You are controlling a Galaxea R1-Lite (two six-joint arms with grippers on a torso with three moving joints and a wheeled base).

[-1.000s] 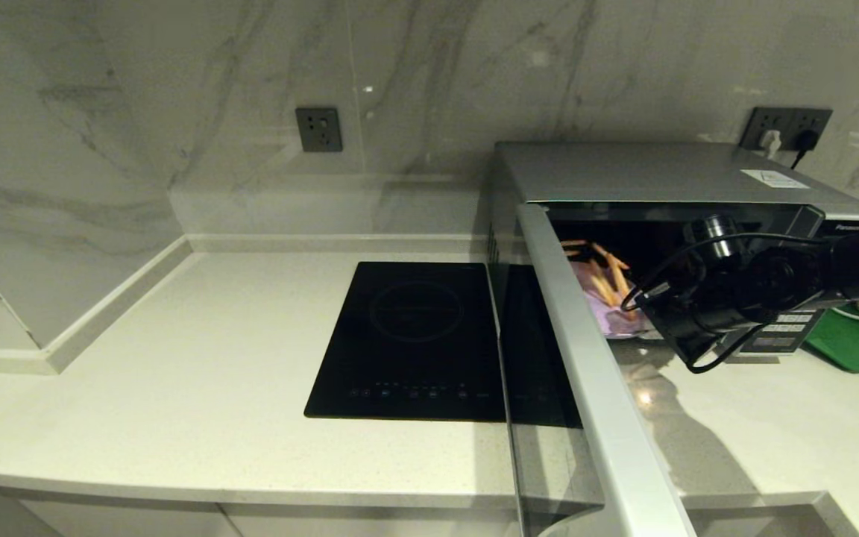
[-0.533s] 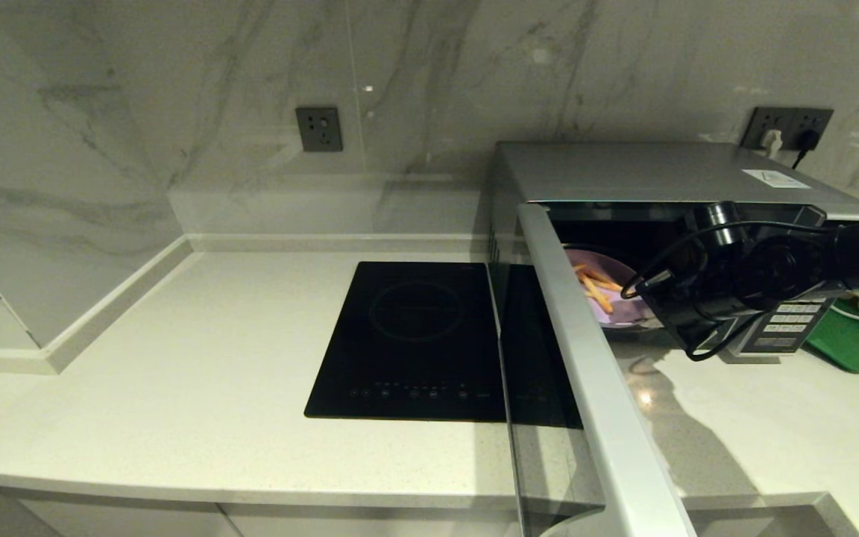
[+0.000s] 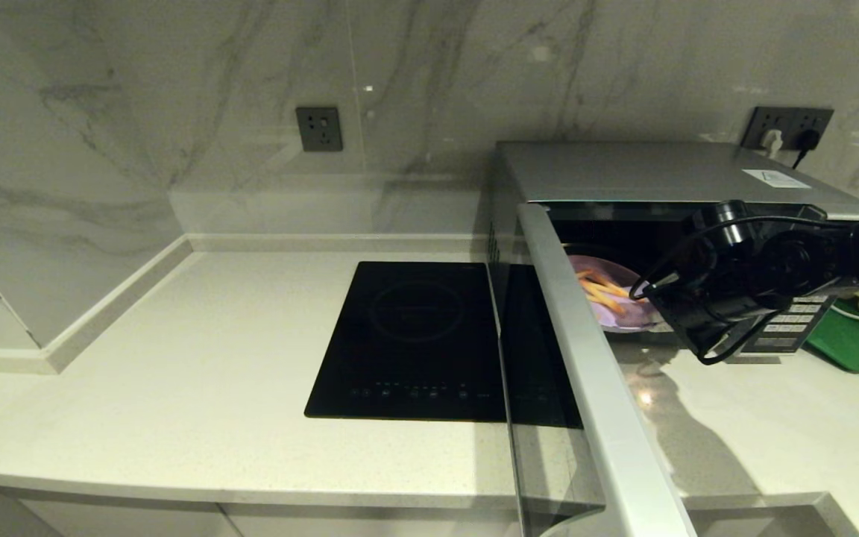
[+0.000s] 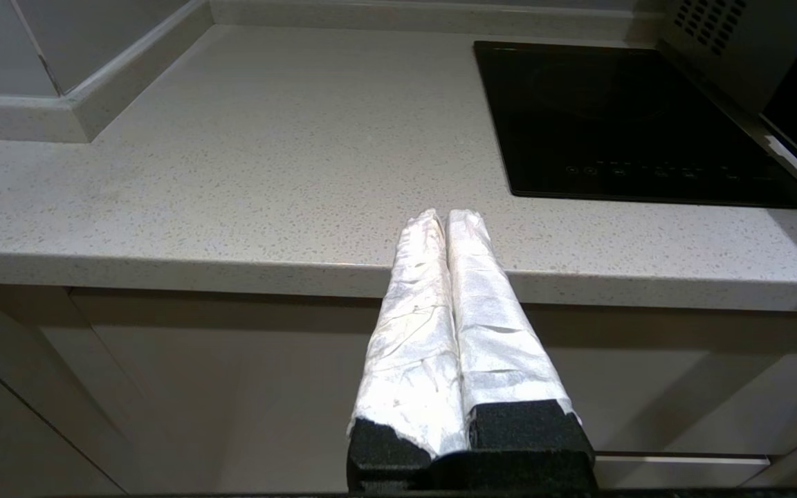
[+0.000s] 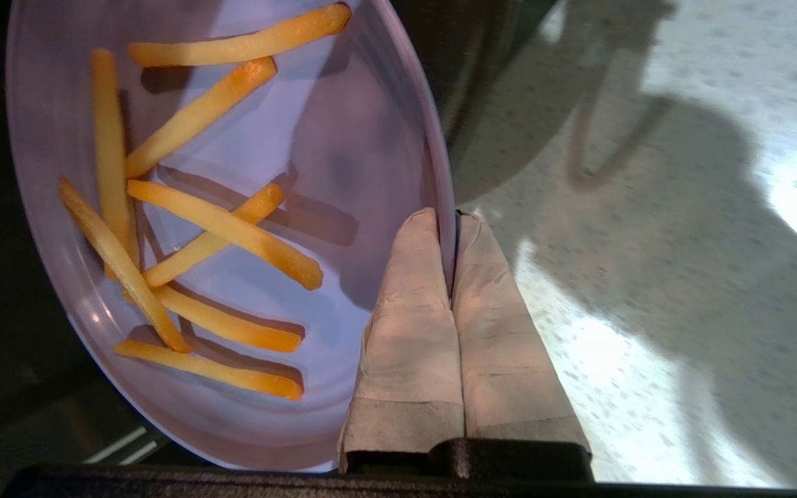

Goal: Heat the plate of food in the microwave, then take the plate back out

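Note:
The silver microwave (image 3: 653, 171) stands at the back right with its door (image 3: 586, 358) swung wide open toward me. The lilac plate of food (image 3: 612, 298) carries several orange fries and sits at the mouth of the dark cavity. My right gripper (image 5: 448, 220) is shut on the plate (image 5: 232, 207), pinching its near rim, with one finger over the rim and one under it. In the head view the right arm (image 3: 743, 291) hides those fingers. My left gripper (image 4: 445, 216) is shut and holds nothing, parked well above counter height in front of the counter edge.
A flat black induction cooktop (image 3: 414, 335) lies left of the microwave, partly behind the open door. A green tray (image 3: 858, 339) sits at the far right beside the button panel (image 3: 791, 328). Wall sockets (image 3: 787, 127) with plugs are behind the microwave.
My right arm has drawn back slightly to the right. The plate, tilted a second ago, now lies flatter and has shifted a little toward the cavity's opening.

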